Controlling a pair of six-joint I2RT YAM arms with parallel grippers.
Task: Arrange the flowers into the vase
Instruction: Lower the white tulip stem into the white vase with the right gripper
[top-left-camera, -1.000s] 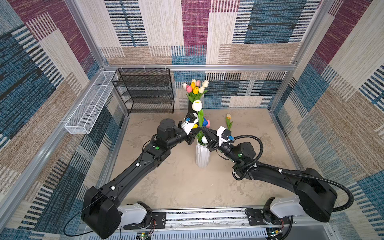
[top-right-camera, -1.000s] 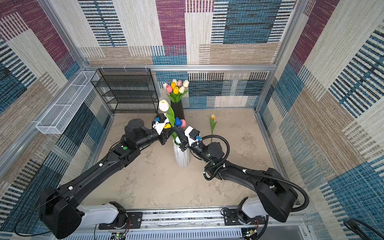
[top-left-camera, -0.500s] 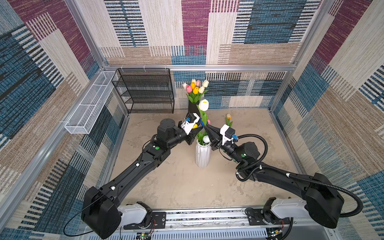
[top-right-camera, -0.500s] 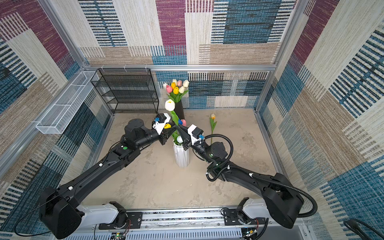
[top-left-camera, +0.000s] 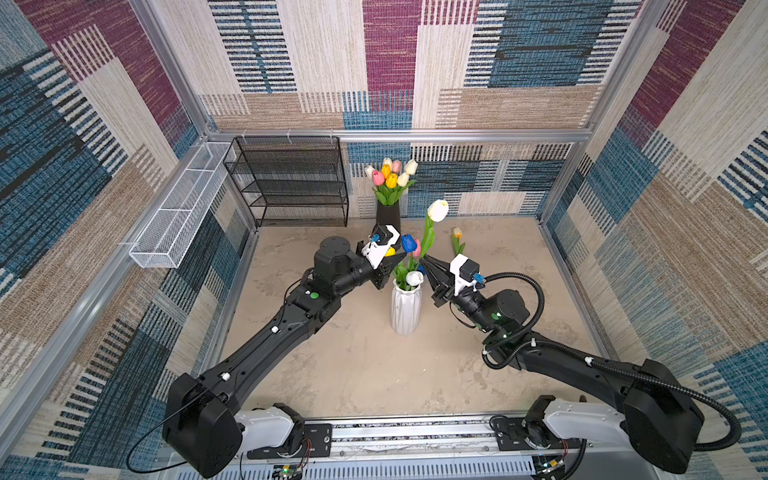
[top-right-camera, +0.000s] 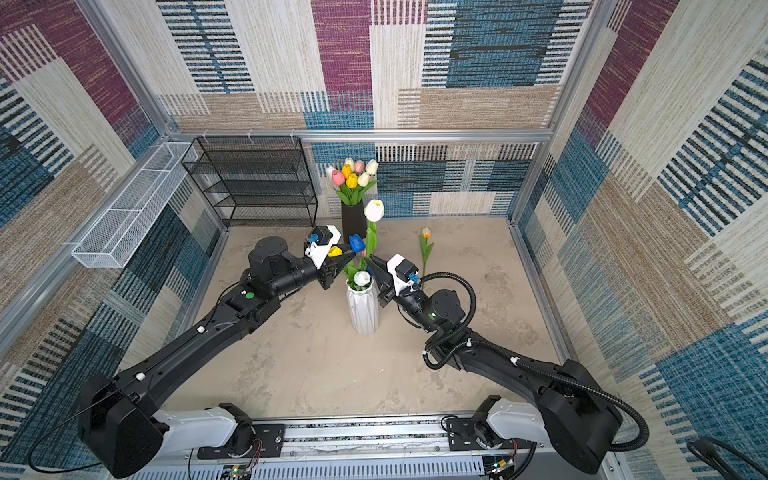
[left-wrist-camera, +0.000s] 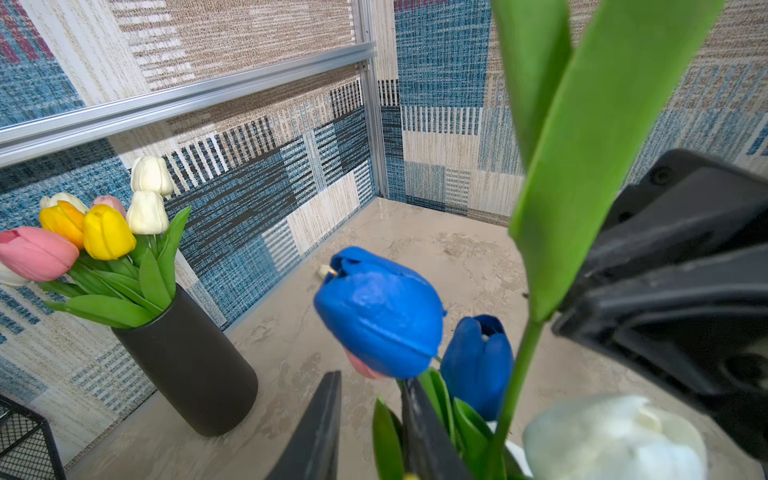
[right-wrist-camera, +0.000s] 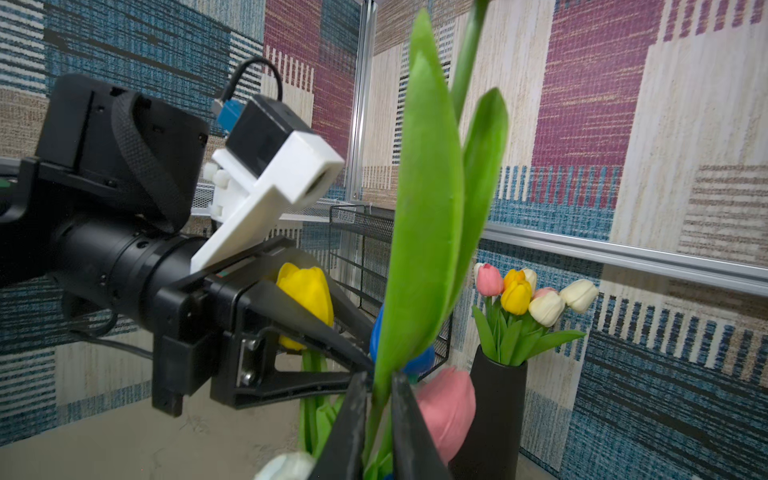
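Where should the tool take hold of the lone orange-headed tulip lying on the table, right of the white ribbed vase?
On the green stem just below the leaves, coming straight down with the jaws across it. The lone orange-headed tulip seems to lie flat, head toward the back wall, so only its top is reachable.

Both top views look steeply down from high above the front edge, taking in the whole bench (top-left-camera: 353, 365) with the white vase (top-left-camera: 405, 307) near its middle. Each wrist view sits close beside that vase, looking rearward past it; both share the black vase (left-wrist-camera: 187, 365) behind it.
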